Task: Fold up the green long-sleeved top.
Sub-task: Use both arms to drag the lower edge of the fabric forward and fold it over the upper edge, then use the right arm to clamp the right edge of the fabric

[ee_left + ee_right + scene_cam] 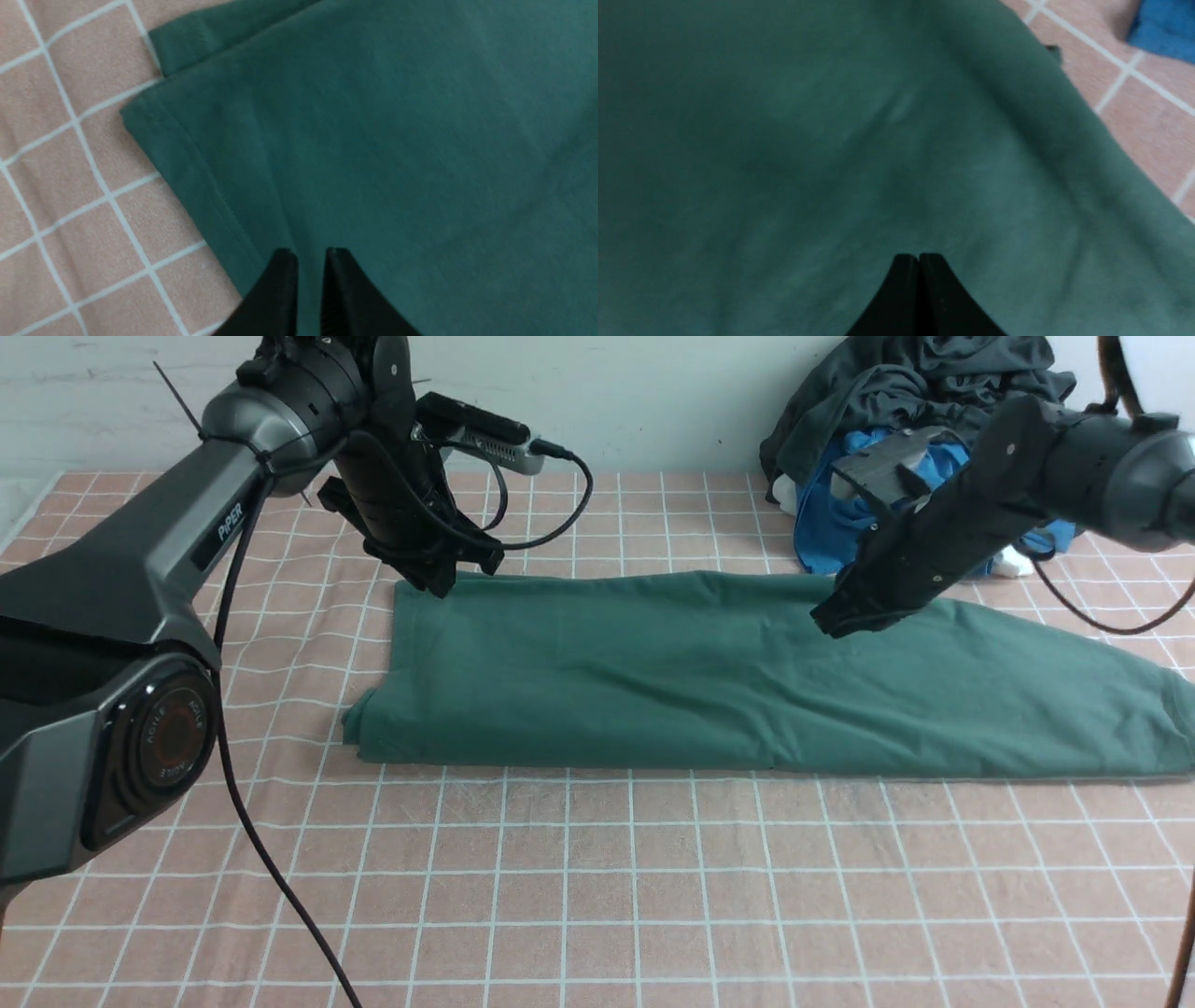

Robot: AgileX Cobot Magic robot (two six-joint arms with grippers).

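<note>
The robot's left arm [140,551] is reaching forward from the near left, its wrist bending down over the far left corner of the large dark green cotton long-sleeved top [709,681]. The left gripper [437,583] is pointing down at that corner. In the left wrist view its black fingers [280,280] are standing only a narrow slit apart just inside the stitched hem. They are not pinching cloth but merely hanging above it.

The right arm [1074,467] is coming in from the right and slanting down and leftward. The right gripper [826,621] is hovering at the far edge of the green top, right of its middle. In the right wrist view its two fingertips [906,275] are pressing together, fully closed, with nothing showing between them and green fabric filling the space beneath.

The green top is lying flat on the pink cloth with a white grid [597,896] that is covering the table. It is forming a long band running left to right across the middle. Its hemmed end is sitting at the left, and the band is narrowing toward the right edge of the front view. At the left corner a lower layer [187,39] is peeking out from under the upper one.

At the far right, against the pale wall, a dark charcoal-grey garment [896,383] is lying heaped on a bright blue garment [831,523], both just beyond the green top.
</note>
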